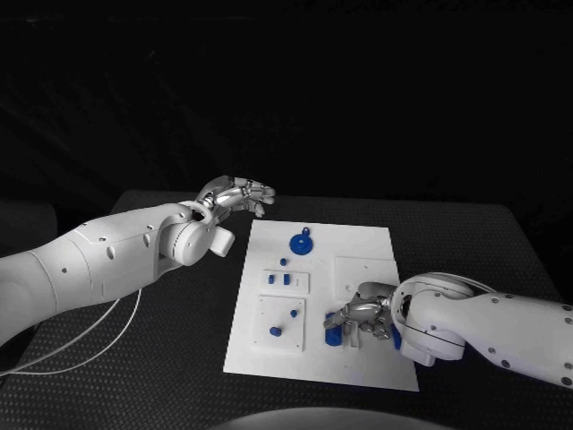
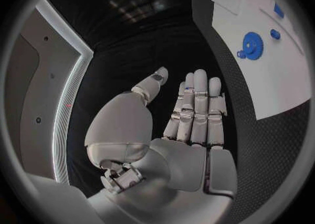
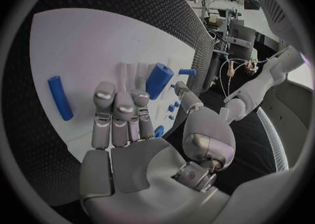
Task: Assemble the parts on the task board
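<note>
Table: we've got a black table (image 1: 170, 358) with a woven-looking surface, and the board sits in the middle of it.

Task board: the white task board (image 1: 358, 246) lies flat, long side running away from us. It also turns up in the left wrist view (image 2: 262, 66) and in the right wrist view (image 3: 92, 40).

Left arm: the white left arm (image 1: 93, 260) comes in across the table and stops beside the board's far left corner.

Right arm: the white right arm (image 1: 506, 331) reaches in over the board's near right edge.

Left hand: the left hand (image 1: 235, 194) hovers off the board near that far corner. In the wrist view (image 2: 193, 114) we see its fingers straight and side by side, thumb apart, nothing in it.

Right hand: the right hand (image 1: 362, 315) is well above the near right part of the board. Its fingers (image 3: 118, 114) are bent over the white surface and it's holding nothing as far as we can see.

Gear: a blue gear (image 1: 303, 243) lies on the far half of the board, well away from both hands.

Pegs: a blue cylinder (image 3: 159, 80) lies just past the right fingertips, and a longer blue peg (image 3: 59, 97) lies off to one side of them.

Small parts: little blue pieces (image 1: 279, 280) sit in the pale block on the board's left side, with more (image 1: 277, 331) nearer us.
</note>
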Tool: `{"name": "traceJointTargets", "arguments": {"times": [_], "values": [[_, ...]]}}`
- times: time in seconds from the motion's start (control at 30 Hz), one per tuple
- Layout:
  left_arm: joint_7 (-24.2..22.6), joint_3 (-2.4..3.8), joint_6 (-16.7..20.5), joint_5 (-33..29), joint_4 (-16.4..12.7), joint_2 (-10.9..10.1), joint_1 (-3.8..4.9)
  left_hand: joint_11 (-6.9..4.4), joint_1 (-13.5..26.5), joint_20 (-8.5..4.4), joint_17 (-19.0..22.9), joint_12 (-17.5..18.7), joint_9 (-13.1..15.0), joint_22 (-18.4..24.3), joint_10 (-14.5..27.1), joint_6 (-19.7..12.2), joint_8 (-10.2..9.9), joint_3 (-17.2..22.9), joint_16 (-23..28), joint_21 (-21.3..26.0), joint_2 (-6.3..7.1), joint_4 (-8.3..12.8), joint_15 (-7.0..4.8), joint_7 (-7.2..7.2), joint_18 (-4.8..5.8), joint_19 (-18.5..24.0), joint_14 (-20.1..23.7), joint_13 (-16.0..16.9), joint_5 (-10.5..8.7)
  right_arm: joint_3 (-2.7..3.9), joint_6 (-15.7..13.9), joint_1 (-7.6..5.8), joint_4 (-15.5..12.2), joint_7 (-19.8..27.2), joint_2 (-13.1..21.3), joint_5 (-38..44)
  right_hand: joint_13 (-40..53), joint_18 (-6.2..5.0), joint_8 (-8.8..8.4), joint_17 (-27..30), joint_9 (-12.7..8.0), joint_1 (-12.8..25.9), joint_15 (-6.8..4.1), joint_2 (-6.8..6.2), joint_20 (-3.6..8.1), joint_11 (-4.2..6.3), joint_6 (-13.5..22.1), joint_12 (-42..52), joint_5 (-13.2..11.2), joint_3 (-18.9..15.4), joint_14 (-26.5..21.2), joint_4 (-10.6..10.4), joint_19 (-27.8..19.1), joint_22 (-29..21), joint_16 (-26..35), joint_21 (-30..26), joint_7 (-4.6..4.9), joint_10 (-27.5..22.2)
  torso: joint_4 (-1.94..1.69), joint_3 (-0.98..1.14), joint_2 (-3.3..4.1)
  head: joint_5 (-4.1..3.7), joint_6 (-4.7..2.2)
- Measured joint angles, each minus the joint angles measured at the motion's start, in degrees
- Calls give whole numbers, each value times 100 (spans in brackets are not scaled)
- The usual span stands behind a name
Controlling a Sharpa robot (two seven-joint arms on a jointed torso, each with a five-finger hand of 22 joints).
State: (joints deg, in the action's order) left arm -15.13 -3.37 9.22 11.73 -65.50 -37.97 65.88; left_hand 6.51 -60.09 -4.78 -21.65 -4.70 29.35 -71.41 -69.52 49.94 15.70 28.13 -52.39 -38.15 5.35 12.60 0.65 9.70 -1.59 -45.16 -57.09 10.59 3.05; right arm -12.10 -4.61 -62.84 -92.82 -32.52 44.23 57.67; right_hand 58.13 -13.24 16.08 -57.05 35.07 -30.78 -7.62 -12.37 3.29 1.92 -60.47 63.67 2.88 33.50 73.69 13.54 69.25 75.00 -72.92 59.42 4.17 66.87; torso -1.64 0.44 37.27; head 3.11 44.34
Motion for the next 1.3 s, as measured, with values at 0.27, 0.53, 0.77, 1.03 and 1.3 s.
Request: {"name": "traceJointTargets", "arguments": {"times": [0.27,0.53,0.77,1.03,1.3], "values": [[2,0,-1,0,1,-13,0,0,0,0,1,0,-5,1,0,0,0,0,0,0,0,0,0,0,5,0,0,0,0,1,185,7,-94,199,166,57,18,1,-1,-16,11,-380,1,44,13,0,1,-23,0,83,-1,188,13,0,29,0,-1,0,-1,0,-1,-3,2],[4,0,-3,-1,0,-17,0,0,0,0,1,0,-5,1,0,0,0,0,0,0,0,0,0,0,27,0,0,0,0,0,384,31,-114,329,219,72,37,4,-1,-30,18,-879,-13,17,20,0,4,-23,0,139,14,274,22,0,30,0,-5,1,5,3,-2,-7,-9],[7,0,-5,-1,-1,-17,0,0,0,0,-5,0,-5,-5,0,0,0,0,0,0,0,0,0,0,28,0,0,0,0,0,482,31,-137,371,192,81,42,4,-1,-37,17,-969,-13,48,19,0,5,-23,0,85,14,264,22,0,51,0,-6,1,4,3,-1,-12,-12],[9,0,-8,-1,-5,-15,0,0,0,0,-5,0,-5,-4,0,0,0,0,0,0,0,0,0,0,31,0,0,0,0,1,408,31,-89,332,187,104,54,4,0,-56,17,-895,-12,348,18,-8,0,-45,0,-90,14,157,23,0,51,-22,-4,10,2,-3,-1,-20,-7],[12,0,-11,-1,-6,-18,0,0,0,0,-12,0,-5,-9,0,0,0,16,0,0,0,-16,0,0,34,0,0,0,0,0,269,34,-70,229,147,165,73,5,10,-98,34,-658,-3,852,-13,13,-30,-67,0,-290,23,209,15,0,52,-21,-16,33,-1,-7,0,-21,5]]}}
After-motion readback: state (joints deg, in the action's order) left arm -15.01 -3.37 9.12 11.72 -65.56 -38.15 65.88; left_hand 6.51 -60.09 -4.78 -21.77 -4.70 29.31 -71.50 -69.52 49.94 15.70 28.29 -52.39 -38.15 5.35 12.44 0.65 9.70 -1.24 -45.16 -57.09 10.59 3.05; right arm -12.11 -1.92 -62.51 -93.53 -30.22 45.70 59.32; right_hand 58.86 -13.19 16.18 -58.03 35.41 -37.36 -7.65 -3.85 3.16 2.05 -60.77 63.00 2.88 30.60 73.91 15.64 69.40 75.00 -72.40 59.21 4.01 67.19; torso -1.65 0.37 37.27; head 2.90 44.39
